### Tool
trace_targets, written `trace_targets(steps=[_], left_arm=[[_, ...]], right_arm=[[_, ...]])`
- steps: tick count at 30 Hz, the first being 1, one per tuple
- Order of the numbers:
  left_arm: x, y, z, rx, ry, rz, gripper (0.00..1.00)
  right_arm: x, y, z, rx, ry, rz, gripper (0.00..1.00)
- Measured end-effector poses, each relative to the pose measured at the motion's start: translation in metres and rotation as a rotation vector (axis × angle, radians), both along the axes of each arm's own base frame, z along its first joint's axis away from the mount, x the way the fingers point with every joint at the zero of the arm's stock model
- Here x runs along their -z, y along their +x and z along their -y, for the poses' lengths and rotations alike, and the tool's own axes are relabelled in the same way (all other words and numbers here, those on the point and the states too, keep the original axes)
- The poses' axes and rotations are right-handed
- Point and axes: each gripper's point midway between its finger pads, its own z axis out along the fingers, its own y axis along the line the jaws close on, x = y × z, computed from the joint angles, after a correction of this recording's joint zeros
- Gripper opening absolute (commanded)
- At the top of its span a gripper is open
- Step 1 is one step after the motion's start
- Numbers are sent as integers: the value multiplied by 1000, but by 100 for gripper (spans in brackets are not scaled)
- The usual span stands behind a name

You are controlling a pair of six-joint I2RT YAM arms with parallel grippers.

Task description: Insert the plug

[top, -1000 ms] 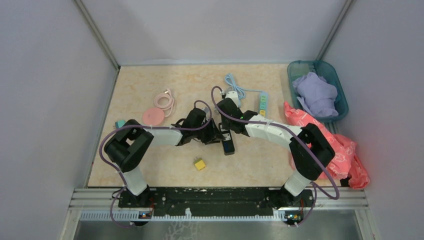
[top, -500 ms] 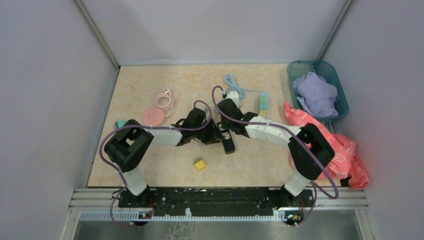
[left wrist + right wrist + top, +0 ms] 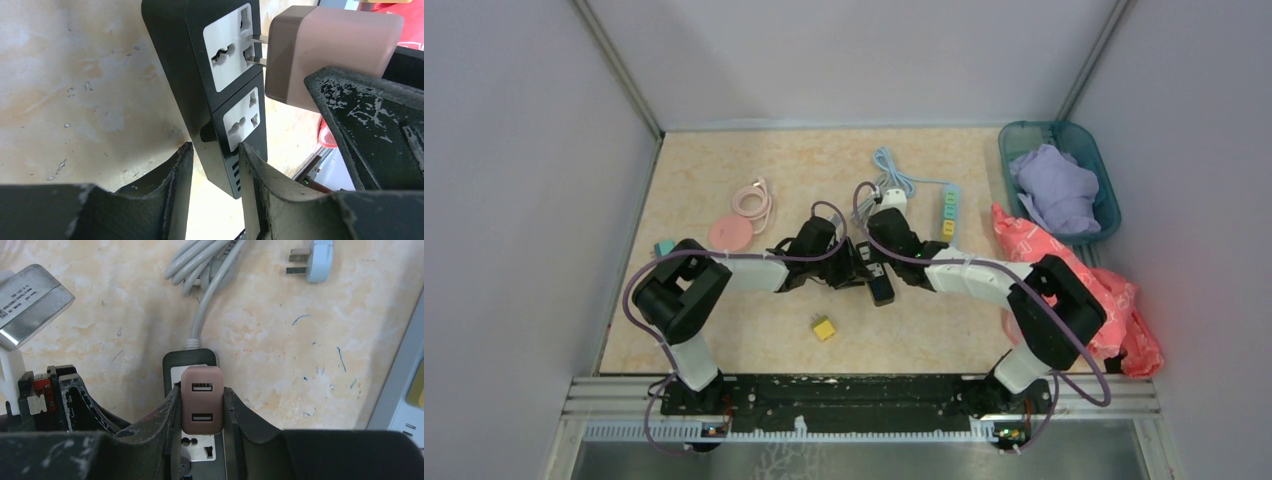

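A black power strip (image 3: 200,75) with white sockets lies on the table, also seen in the top view (image 3: 882,288). My left gripper (image 3: 215,155) is part open around its lower end, one finger on each side. My right gripper (image 3: 201,395) is shut on a brown two-port USB charger plug (image 3: 202,412), which also shows in the left wrist view (image 3: 330,50). The plug's two metal prongs (image 3: 257,49) are at the face of the upper socket, out of line with its slots, and bare metal still shows between plug body and socket face. In the top view both grippers (image 3: 856,268) (image 3: 879,255) meet at table centre.
The strip's grey cable (image 3: 210,285) coils behind it, with a white plug (image 3: 312,260) and a silver adapter (image 3: 30,300) nearby. A yellow block (image 3: 824,328) lies in front. A pink cable and disc (image 3: 734,235) lie left. A pale multi-socket strip (image 3: 950,208), teal basket (image 3: 1104,190) and red cloth (image 3: 1114,310) are right.
My right arm has swung its forearm rightward, with the plug against the strip's upper socket. The left arm and the power strip have stayed in place.
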Motion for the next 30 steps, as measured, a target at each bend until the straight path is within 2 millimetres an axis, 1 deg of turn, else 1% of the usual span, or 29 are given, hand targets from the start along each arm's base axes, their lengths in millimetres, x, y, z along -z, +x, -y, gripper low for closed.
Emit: trace_targets(steps=[12,16,30], left_arm=[[0,0,0,1,-1,1,43],[0,-2,1,5,-1,-3,43],[0,-2,1,6,-2,-3,43]], right_arm=[[1,2,-1,-58,9,50,0],[9,-1,3,-71,0,43,0],[11,-1,4,-75,-11,46,0]])
